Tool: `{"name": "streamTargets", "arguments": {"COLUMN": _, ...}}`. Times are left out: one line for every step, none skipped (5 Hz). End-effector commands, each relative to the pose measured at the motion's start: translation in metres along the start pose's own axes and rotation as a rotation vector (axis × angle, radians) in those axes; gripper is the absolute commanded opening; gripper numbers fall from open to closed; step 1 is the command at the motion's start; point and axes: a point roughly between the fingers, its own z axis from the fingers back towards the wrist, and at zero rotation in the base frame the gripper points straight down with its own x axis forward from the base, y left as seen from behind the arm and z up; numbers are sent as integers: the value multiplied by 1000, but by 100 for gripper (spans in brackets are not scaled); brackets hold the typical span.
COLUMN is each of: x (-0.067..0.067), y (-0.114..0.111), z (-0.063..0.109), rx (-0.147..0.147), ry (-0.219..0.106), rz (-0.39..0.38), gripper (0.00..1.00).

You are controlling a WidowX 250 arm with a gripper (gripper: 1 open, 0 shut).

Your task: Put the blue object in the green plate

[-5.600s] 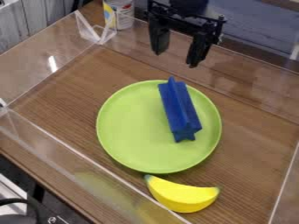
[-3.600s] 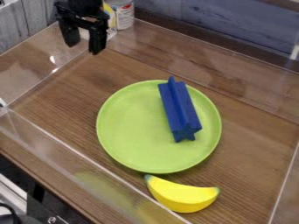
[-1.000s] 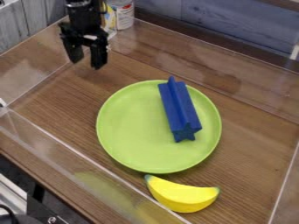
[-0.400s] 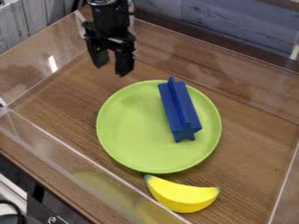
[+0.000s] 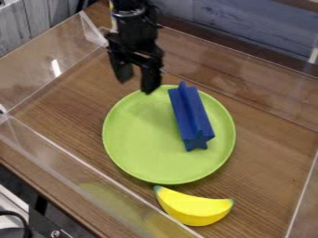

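The blue object (image 5: 191,115), a royal-blue elongated block with a ridge, lies inside the green plate (image 5: 137,149), on its right half, running from the far rim toward the front. My black gripper (image 5: 134,80) hangs open over the plate's far-left rim, just left of the block's far end. Nothing sits between its fingers (image 5: 152,76), and they do not touch the block.
A yellow banana-shaped toy (image 5: 194,205) lies in front of the plate near the front edge. Clear plastic walls (image 5: 37,65) ring the wooden table. A bottle stands behind the wall at the back left.
The gripper has moved right and toward the front, from the back left corner to the plate's far-left rim. It stayed open. The block and plate have not moved.
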Motion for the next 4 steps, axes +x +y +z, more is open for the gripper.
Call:
{"name": "streamTargets", "arguments": {"x": 6, "y": -28, "z": 12, "rx": 18, "ry": -72, "rz": -13, "gripper": 100}}
{"name": "streamTargets", "arguments": {"x": 6, "y": -39, "z": 7, "rx": 11, "ry": -77, "rz": 26, "gripper": 100}}
{"name": "streamTargets", "arguments": {"x": 6, "y": -47, "z": 1, "rx": 8, "ry": -82, "rz": 78, "gripper": 100}}
{"name": "streamTargets", "arguments": {"x": 8, "y": -57, "z": -6, "rx": 6, "ry": -88, "rz": 124, "gripper": 100}}
